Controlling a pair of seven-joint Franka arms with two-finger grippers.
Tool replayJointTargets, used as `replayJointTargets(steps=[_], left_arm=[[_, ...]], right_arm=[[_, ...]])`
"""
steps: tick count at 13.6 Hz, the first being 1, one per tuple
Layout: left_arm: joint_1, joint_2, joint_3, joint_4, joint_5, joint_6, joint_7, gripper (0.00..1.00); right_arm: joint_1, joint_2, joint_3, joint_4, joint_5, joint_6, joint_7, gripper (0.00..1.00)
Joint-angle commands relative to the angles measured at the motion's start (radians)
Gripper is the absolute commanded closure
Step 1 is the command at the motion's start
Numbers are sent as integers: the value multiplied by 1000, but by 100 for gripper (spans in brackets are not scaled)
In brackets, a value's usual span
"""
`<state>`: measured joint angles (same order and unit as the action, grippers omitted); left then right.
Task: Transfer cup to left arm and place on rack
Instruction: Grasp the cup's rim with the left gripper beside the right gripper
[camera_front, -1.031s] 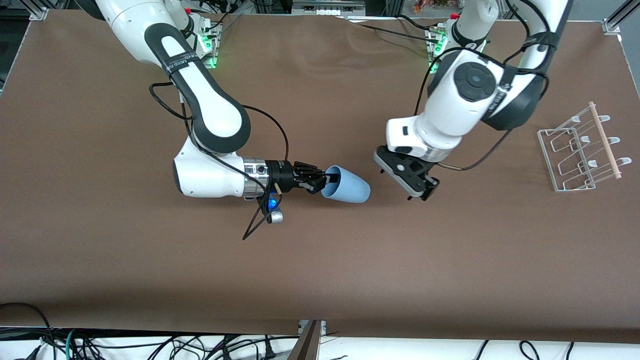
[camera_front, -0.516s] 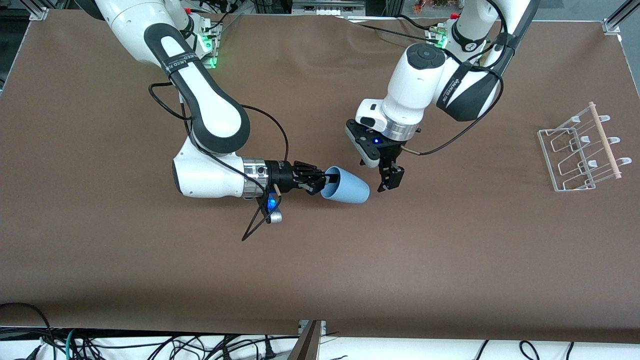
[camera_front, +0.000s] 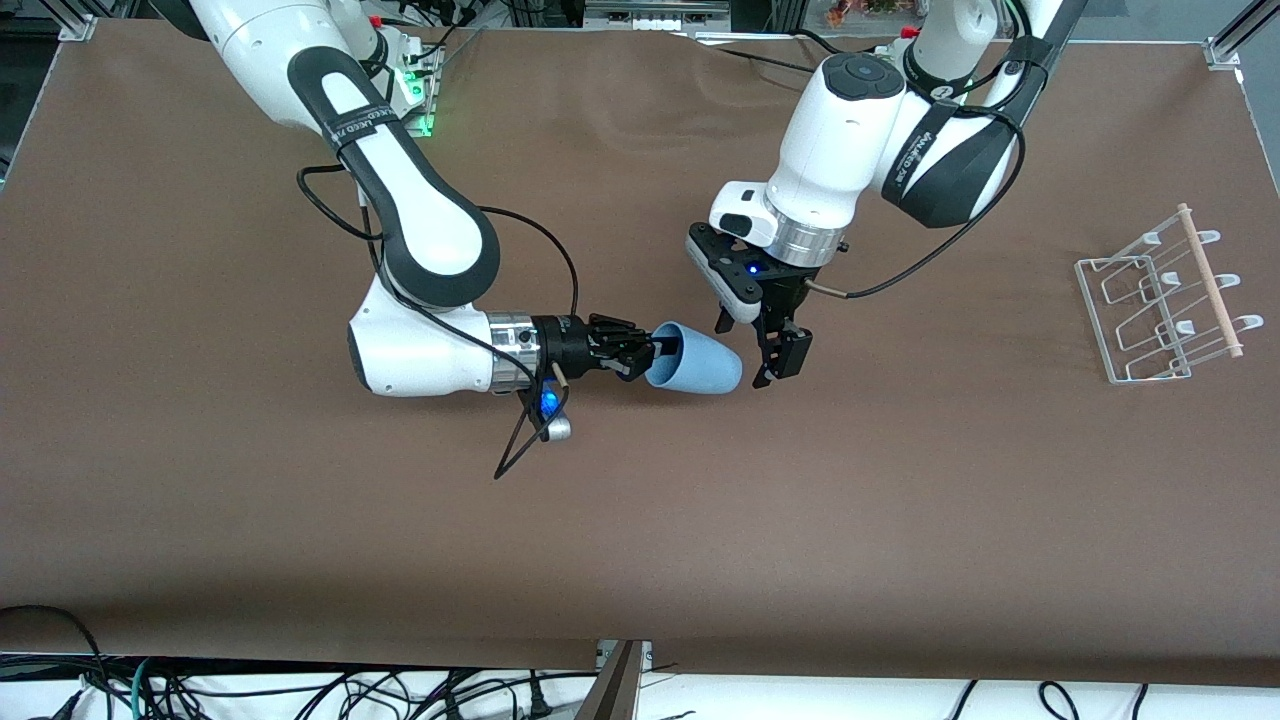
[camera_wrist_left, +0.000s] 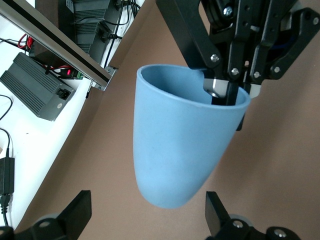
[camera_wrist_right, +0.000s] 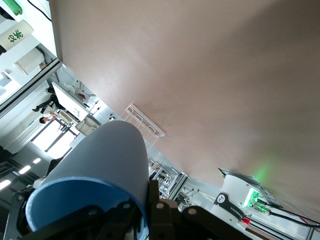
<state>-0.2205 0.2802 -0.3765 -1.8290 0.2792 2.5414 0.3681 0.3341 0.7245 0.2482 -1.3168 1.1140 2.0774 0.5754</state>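
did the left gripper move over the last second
Yes. The left gripper, open, has swung away from the rack toward the right arm's end, to the base of the cup that the right gripper holds.

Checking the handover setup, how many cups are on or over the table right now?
1. The cup is held on its side by the right gripper, shut on its rim, over the middle of the table, beside the open left gripper.

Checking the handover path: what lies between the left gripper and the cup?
Nothing: the front view shows only bare table between the open left gripper and the cup, held by the right gripper.
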Motion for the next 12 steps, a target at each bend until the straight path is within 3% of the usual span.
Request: replayJointTargets(steps=[1, 7, 9, 12], left_arm=[[3, 56, -4, 39, 41, 23, 5, 0], [-5, 114, -2, 118, 38, 26, 3, 0], [-7, 151, -2, 149, 40, 26, 3, 4], [-29, 180, -2, 163, 38, 26, -6, 2]], right_arm=[[0, 1, 11, 11, 7, -10, 17, 100], [17, 1, 11, 11, 7, -8, 29, 100], [26, 1, 13, 13, 7, -8, 44, 100], [29, 1, 13, 14, 7, -7, 46, 100]])
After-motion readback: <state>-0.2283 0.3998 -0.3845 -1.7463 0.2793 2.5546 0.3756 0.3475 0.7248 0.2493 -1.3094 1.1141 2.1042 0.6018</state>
